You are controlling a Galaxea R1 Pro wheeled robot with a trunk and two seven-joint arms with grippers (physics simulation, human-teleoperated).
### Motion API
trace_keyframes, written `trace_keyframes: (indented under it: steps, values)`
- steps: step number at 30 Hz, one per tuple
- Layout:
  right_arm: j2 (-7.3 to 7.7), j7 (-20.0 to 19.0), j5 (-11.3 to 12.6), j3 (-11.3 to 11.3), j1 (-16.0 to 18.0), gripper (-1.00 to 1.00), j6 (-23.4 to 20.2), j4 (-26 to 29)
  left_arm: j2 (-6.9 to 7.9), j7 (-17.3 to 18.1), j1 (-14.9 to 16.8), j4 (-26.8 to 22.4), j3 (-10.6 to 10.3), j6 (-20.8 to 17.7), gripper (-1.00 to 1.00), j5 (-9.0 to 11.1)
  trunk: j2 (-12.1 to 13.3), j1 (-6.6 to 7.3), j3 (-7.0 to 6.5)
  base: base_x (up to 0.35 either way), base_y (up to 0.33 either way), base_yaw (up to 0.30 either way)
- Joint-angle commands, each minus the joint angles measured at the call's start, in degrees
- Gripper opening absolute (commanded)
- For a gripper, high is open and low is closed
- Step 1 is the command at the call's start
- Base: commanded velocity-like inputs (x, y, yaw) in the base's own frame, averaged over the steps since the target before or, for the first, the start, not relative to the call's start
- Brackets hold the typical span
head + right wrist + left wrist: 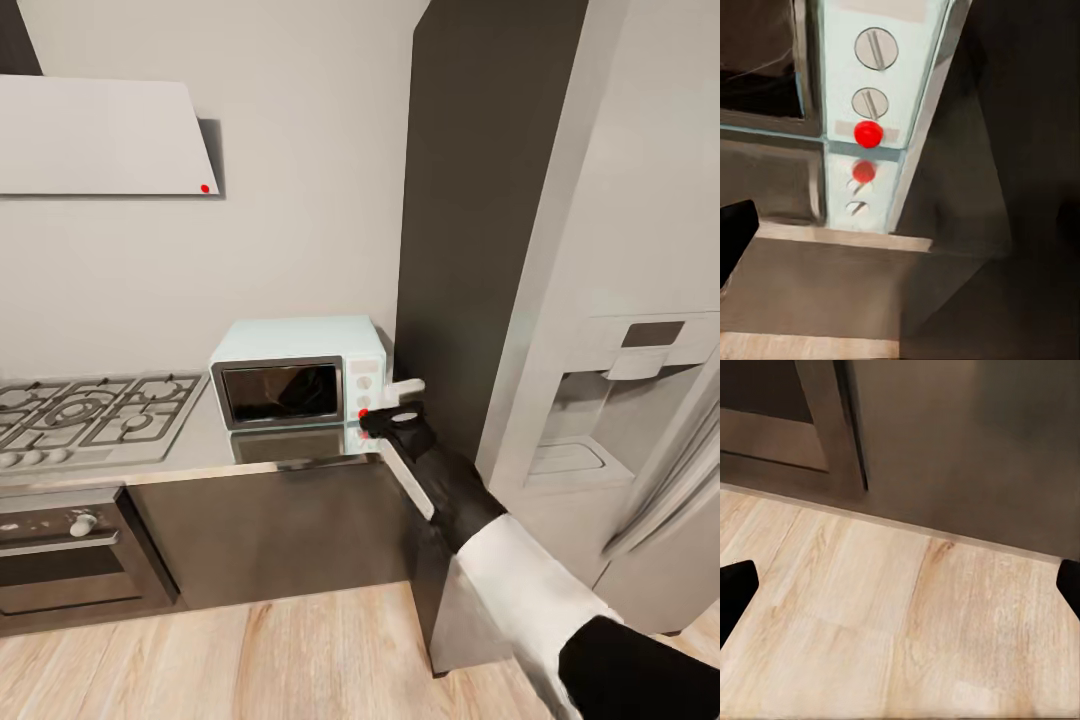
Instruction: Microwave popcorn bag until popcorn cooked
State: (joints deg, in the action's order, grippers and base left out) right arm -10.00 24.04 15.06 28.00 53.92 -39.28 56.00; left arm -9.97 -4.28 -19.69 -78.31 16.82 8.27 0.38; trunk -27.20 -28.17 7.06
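The kitchen has a pale grey wall (pixel 300 150) at the far side, with a white slanted hood (pixel 100 135) mounted upper left; a small red dot sits at the hood's lower right corner. A steel fridge (pixel 620 350) occupies the right side, with a recessed dispenser in its door. A tall dark panel (pixel 480 220) stands between the fridge and the wall. The wood floor (pixel 250 650) runs along the near edge, below matte brown-grey cabinets (pixel 270 530).

The countertop (pixel 210 450) is grey and reflective. A gas hob (pixel 90 415) is set into it at left, and a built-in oven (pixel 70 560) sits below the hob.

The microwave (pixel 300 375) stands on the countertop at its right end, next to the dark panel. Its door is closed, and the dark glass shows only reflections. The control strip on its right side carries two white knobs (pixel 876 49) one above the other, with a round red light (pixel 868 134) below them. The countertop mirrors the light and knobs.

The right gripper (pixel 395 405) is at the microwave's lower right front corner, close to the red light. Whether it touches the light cannot be told, and the jaw spacing cannot be told.

The left gripper (pixel 900 577) points at the floor in front of the cabinets. One dark fingertip (pixel 735 585) shows at each side edge of the left wrist view, so the jaws stand wide with nothing between them.

The popcorn bag cannot be located.
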Motion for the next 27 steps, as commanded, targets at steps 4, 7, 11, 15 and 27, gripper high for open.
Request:
trace_keyframes:
  steps: [4,7,11,15,27]
  values:
    - [0.00,0.22,14.82,-0.99,12.87,1.00,12.31,-27.39,-0.03,-0.11,0.16,1.90,0.05,0.35,1.00,0.13,-0.12,-0.02,0.12,0.000,0.000,0.000]
    - [0.00,-0.04,17.44,-0.92,15.65,1.00,16.31,-34.10,0.01,-0.11,0.30,2.89,0.12,0.38,1.00,0.14,-0.12,-0.02,0.12,0.000,0.000,0.000]
    - [0.00,-0.12,18.19,0.82,16.48,1.00,17.23,-36.09,0.03,-0.12,0.44,3.19,0.14,0.36,1.00,0.14,-0.12,-0.02,0.12,0.000,0.000,0.000]
    - [0.00,-0.20,18.32,1.98,16.59,1.00,17.29,-36.43,0.09,-0.06,0.64,3.30,0.17,0.36,1.00,0.14,-0.12,-0.02,0.12,0.028,0.113,0.000]
    - [0.00,-4.74,18.34,5.07,15.70,1.00,17.86,-37.38,0.21,0.05,0.79,3.79,0.30,0.34,1.00,0.09,-0.12,-0.02,0.12,0.038,0.289,0.000]
